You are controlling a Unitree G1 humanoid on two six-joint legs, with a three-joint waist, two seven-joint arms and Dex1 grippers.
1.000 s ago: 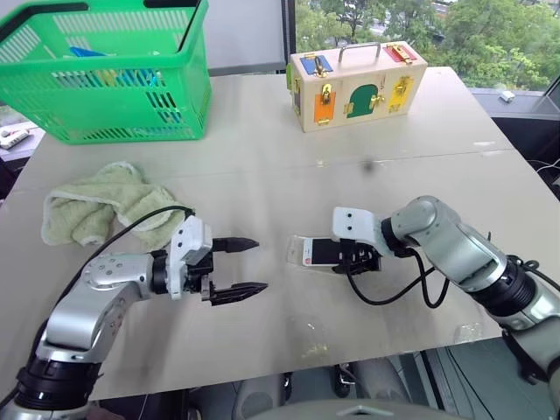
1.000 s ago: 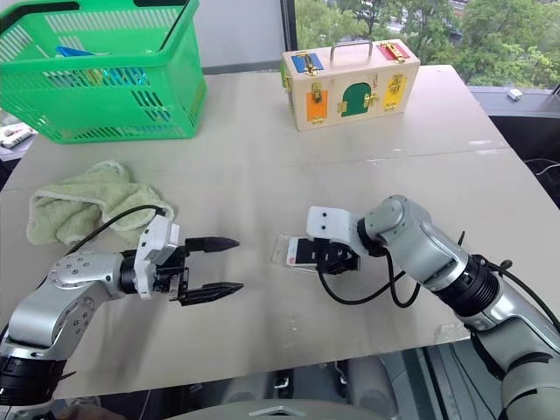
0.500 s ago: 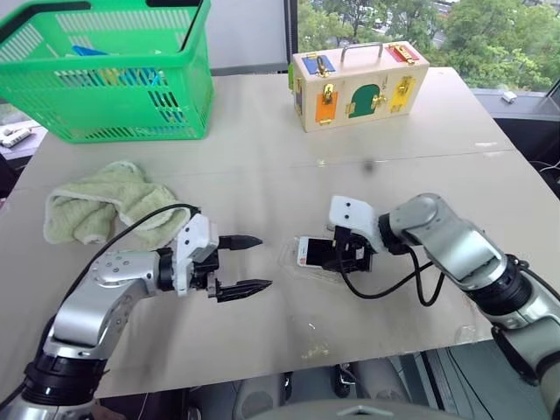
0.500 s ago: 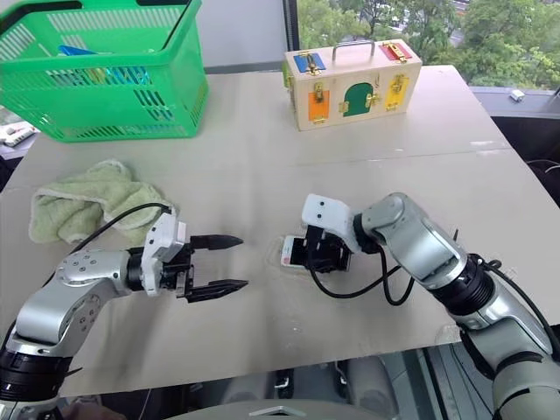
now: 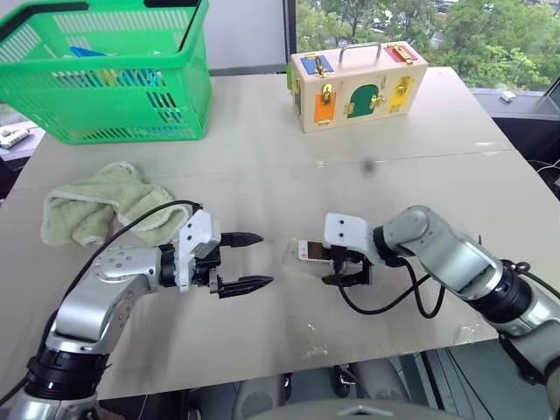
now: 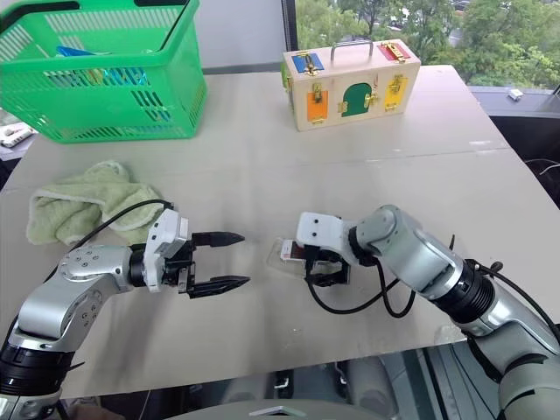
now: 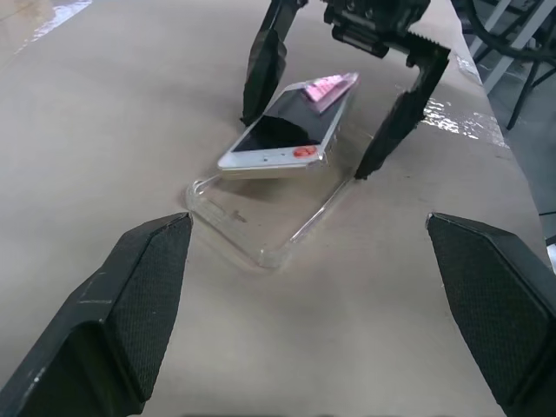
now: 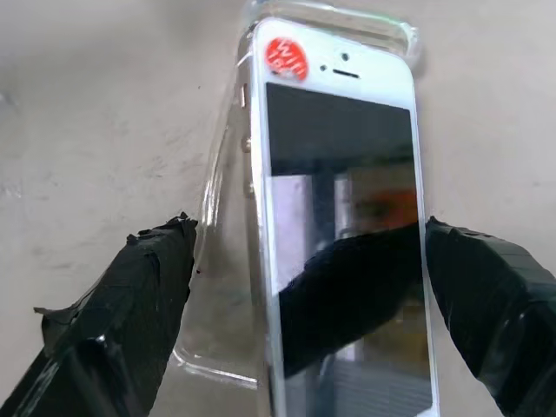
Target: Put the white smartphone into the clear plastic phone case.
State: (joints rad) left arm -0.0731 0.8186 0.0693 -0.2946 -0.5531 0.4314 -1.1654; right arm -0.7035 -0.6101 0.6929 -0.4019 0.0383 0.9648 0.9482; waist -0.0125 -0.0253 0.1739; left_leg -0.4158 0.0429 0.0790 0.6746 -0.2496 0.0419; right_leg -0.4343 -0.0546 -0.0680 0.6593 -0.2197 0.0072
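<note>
White smartphone (image 7: pixel 291 130) — lies screen up, askew on the clear plastic phone case (image 7: pixel 269 217), one end raised, not seated.
Right gripper (image 7: pixel 346 122): fingers spread, straddling the phone, released. Left gripper (image 5: pixel 249 261): spread wide, empty, beside the case.

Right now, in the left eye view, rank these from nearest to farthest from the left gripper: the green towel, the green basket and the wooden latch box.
From the left gripper:
1. Green towel, on its outer side.
2. Green basket, far left corner.
3. Wooden latch box, far edge, toward the right.
</note>
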